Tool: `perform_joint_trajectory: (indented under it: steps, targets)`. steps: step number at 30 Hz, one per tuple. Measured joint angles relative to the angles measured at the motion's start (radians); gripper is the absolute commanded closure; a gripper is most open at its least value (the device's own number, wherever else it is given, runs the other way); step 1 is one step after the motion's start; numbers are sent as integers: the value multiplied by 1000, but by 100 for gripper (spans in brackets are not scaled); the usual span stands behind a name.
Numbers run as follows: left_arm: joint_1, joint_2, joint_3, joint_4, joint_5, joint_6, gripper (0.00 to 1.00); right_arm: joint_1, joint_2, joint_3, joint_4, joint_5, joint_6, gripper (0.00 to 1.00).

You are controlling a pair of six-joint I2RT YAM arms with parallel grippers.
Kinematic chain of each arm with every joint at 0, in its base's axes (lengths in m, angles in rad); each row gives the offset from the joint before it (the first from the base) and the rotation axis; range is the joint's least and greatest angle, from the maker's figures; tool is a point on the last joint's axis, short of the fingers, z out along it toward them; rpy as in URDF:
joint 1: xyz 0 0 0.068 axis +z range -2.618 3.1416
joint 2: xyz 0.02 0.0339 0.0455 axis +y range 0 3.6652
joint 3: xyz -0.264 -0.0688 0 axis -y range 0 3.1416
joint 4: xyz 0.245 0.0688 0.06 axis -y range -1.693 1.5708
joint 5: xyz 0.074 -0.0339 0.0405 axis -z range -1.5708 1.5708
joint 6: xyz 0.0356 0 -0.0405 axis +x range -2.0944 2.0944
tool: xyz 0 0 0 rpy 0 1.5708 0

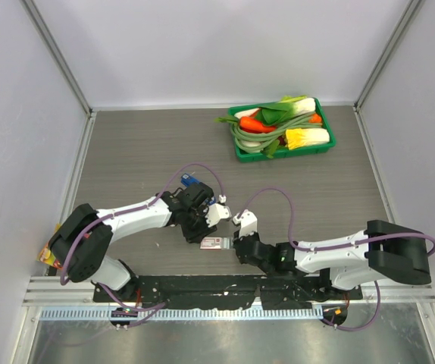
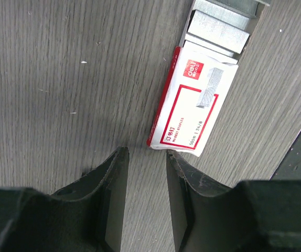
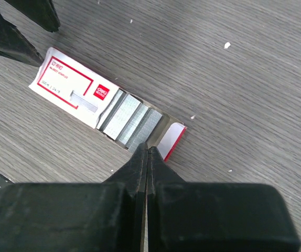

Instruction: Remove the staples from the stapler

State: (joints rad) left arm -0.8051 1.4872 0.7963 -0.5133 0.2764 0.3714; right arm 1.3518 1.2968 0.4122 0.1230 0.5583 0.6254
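On the grey wood-grain table (image 1: 142, 144), a red-and-white staple box (image 1: 212, 243) is seen lying between the two claws, near the arms' bases. The box has been slid open: in the right wrist view its printed sleeve (image 3: 69, 86) is seen to the upper left, and silvery blocks of boxed staples (image 3: 132, 121) are exposed in the inner tray (image 3: 172, 137). The right gripper (image 3: 148, 149) is closed, its fingers pressed flat together, with the tips touching the near edge of the exposed tray. Whether cardboard is pinched between them cannot be told. The left gripper (image 2: 146, 155) is held partly open with nothing between its fingers (image 2: 114, 178). The tips are poised just short of the sleeve's closed end, and the right-hand tip is almost at the box's corner. In the top view, a small dark-blue object with black parts, apparently the stapler (image 1: 189, 180), is seen on the table just beyond the left arm's wrist, apart from both claws and the box. Its staples cannot be made out. A green tray (image 1: 278, 156) holding toy vegetables (image 1: 278, 125) is seen at the back of the table, right of centre, well apart from the arms.
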Motion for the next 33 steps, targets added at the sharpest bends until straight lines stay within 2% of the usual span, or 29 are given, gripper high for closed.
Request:
perform_joint_trajectory:
  steps: [19, 27, 30, 33]
  targets:
    - [0, 0, 0, 3, 4, 0, 62, -1, 39, 39, 12, -10, -29, 99]
    - [0, 0, 0, 6, 4, 0, 62, -1, 5, 35, 8, -3, -25, 99]
    - [0, 0, 0, 7, 4, 0, 62, -1, -21, 30, 8, -1, -20, 95]
    - [0, 0, 0, 8, 4, 0, 62, -1, -22, 29, 5, 0, -15, 95]
